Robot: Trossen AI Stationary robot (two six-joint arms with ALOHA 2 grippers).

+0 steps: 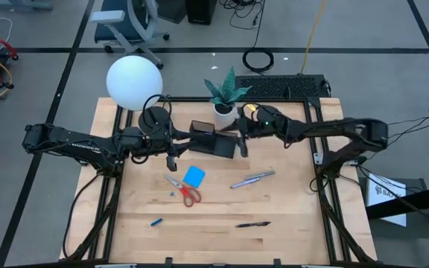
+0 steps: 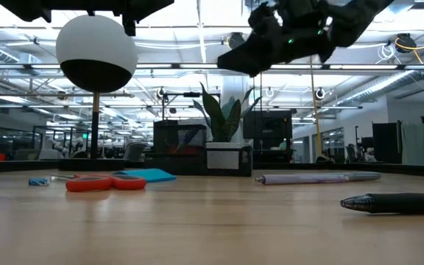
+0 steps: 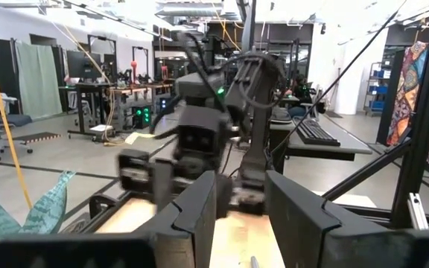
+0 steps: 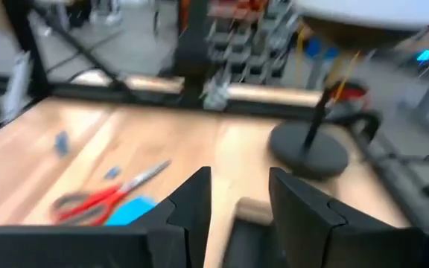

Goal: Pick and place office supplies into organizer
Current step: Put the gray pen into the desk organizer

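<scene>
Grippers both up over the organizer at upper centre of the high view: left gripper at its left end, right gripper at its right end, fingers on both parted, holding nothing. Scissors and blue note pad mid-table, grey pens right, black pen lower right.

Objects along the worktop back edge.
White globe lamp on round black base; potted plant in white pot alongside.
</scene>
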